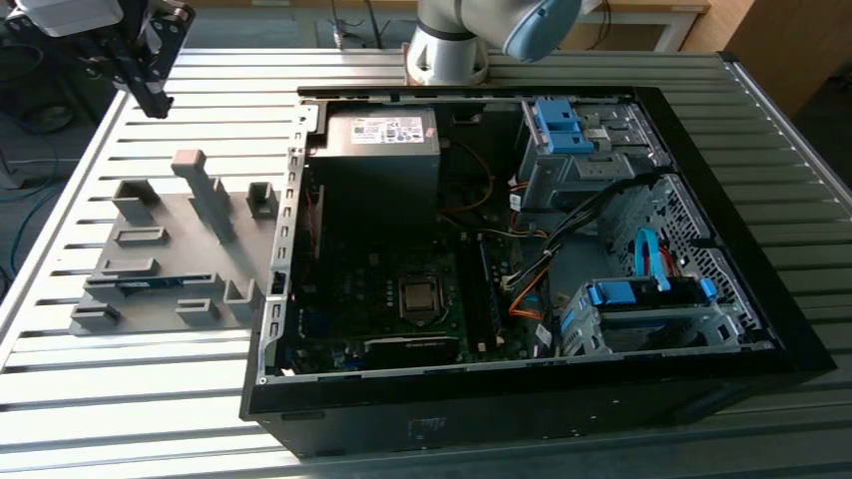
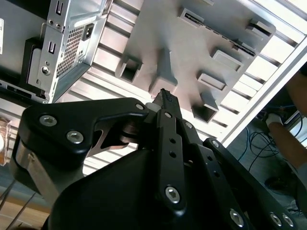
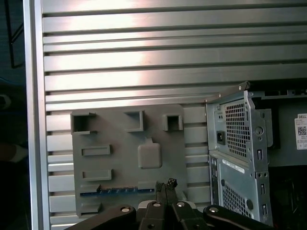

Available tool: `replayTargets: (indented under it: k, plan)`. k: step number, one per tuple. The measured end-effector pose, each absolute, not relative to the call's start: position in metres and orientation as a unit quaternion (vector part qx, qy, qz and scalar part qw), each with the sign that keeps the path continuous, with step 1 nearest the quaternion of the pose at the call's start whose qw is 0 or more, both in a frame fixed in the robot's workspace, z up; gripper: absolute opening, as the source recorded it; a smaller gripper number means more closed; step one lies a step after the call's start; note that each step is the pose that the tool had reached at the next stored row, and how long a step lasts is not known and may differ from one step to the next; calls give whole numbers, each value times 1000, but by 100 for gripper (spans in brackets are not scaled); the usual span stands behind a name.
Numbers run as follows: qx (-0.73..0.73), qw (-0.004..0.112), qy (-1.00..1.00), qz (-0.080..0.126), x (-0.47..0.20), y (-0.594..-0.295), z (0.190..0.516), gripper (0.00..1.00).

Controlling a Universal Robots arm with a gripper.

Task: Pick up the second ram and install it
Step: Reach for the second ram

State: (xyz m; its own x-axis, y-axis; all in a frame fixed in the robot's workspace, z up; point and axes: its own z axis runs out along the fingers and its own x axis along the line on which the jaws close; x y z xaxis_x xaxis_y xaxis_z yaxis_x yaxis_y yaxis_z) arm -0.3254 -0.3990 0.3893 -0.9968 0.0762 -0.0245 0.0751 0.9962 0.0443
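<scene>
Where the grey tray (image 1: 250, 232) carries its long slot, the second ram (image 1: 150, 282) sits seated, showing as a thin blue strip at about seven o'clock from the tray's middle in the exterior view. The first wrist view shows the same ram (image 3: 117, 191) lying lengthwise in its slot near one edge of the tray (image 3: 115, 163), with the other pockets around it. Nothing touches the ram.

The gripper (image 1: 158, 103) hangs at about twelve o'clock from the tray in the exterior view, above the far corner of the bench (image 1: 160, 399) and well apart from the ram. Its fingers (image 2: 169, 129) are clenched against each other with nothing between them. Both wrist views show the tips (image 3: 165, 183) meeting, pointed toward the tray below.

The tray lies flat on the slatted metal bench. It has one tall post (image 1: 200, 190) and several low blocks standing up from it.

At three o'clock from the tray stands an open computer case (image 1: 533, 394), its bare metal edge just beside the tray. Inside the case:
- The power supply (image 1: 379, 140) is at ten o'clock.
- The processor socket (image 1: 423, 297) is on the board toward eight o'clock.
- Blue drive brackets are at one o'clock (image 1: 560, 125) and at four o'clock (image 1: 639, 294).

The arm's base (image 1: 446, 55) stands on the bench at twelve o'clock beyond the case.
</scene>
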Motion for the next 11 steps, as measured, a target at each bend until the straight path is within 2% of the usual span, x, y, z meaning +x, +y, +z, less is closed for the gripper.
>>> replayTargets:
  k: [11]
  plan:
    - [38, 13, 999, 22, -331, -399, 389, 11]
